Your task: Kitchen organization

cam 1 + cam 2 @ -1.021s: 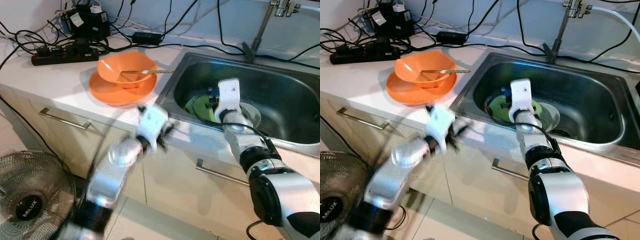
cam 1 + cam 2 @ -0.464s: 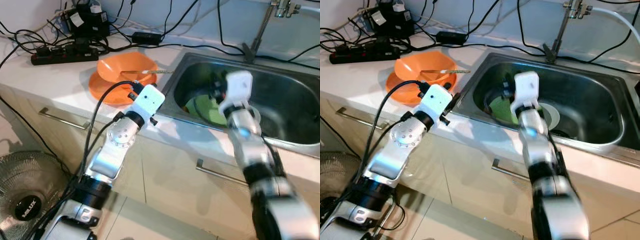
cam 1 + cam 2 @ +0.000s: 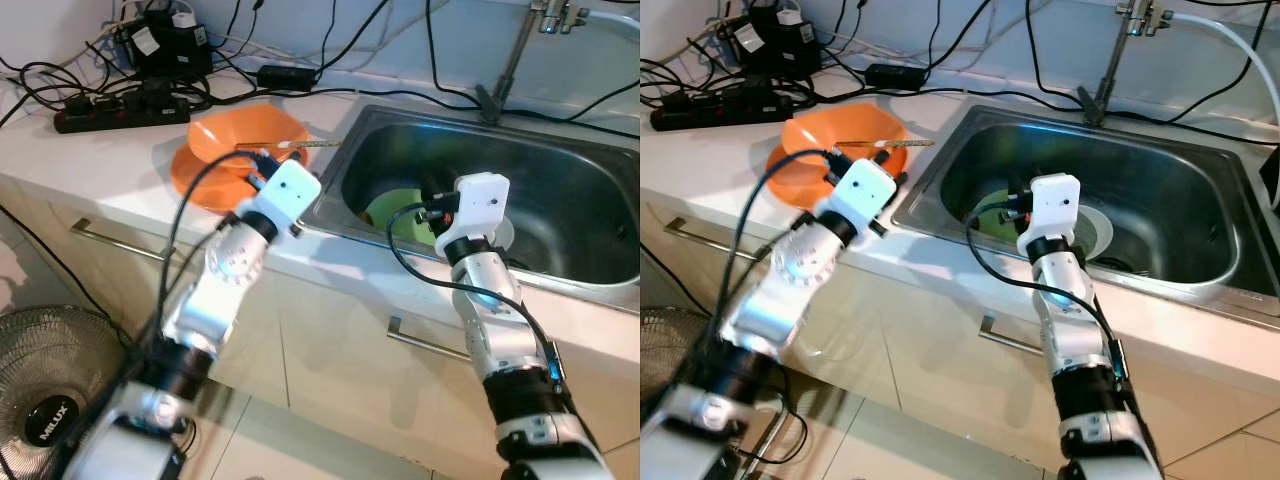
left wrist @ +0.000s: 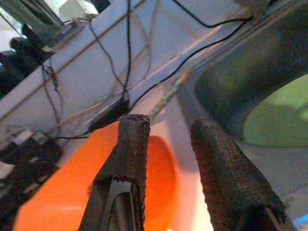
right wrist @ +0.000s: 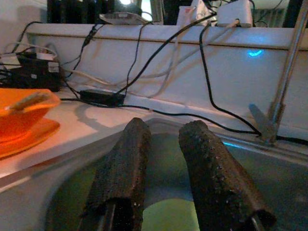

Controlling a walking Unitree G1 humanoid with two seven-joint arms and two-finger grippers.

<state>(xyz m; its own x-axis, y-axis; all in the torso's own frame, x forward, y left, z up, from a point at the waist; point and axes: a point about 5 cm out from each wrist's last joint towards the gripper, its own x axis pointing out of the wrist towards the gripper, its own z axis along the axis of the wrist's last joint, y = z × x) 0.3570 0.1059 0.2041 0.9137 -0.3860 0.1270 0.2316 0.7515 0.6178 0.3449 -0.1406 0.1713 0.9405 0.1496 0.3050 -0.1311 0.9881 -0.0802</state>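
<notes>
Left gripper (image 4: 168, 130), fingers parted and empty, before orange bowl (image 3: 250, 135); right gripper (image 5: 166, 132), fingers parted, above green plate (image 3: 400, 212) in sink (image 3: 560, 170).

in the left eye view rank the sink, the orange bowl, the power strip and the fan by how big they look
1. Sink, largest.
2. Fan, cut off by the frame edge and nearer the camera, so unsure.
3. Orange bowl.
4. Power strip, smallest.

Black power strip (image 3: 120, 106) and tangled cables (image 3: 330, 60) (countertop rear), floor fan (image 3: 45, 400) below.
</notes>
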